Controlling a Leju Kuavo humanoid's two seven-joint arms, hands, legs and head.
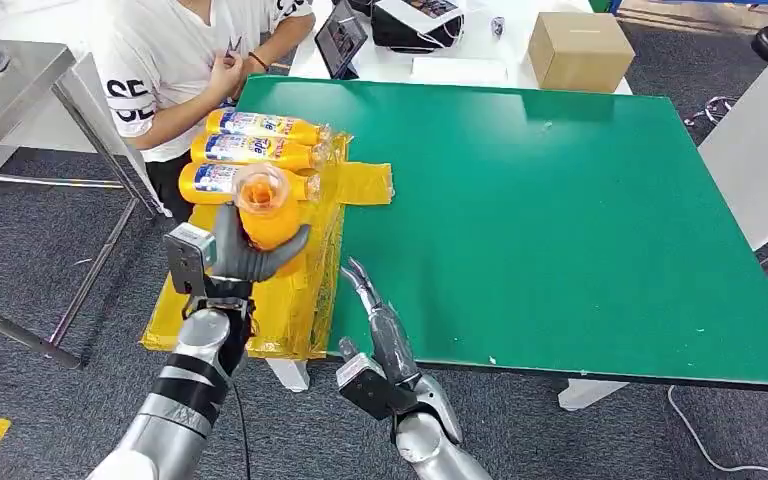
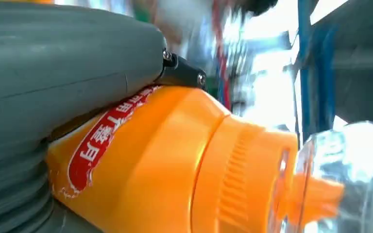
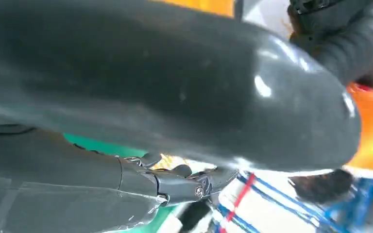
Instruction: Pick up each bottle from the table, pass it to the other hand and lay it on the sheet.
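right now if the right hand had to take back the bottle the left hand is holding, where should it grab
Probably the upper body just under the cap, from the right. The left hand wraps the lower body of the bottle, held cap-up, and the right hand is open beside it.

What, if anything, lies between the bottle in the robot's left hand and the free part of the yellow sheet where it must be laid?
Nothing visible does. The left hand holds the bottle above the yellow sheet, next to three bottles already lying on it.
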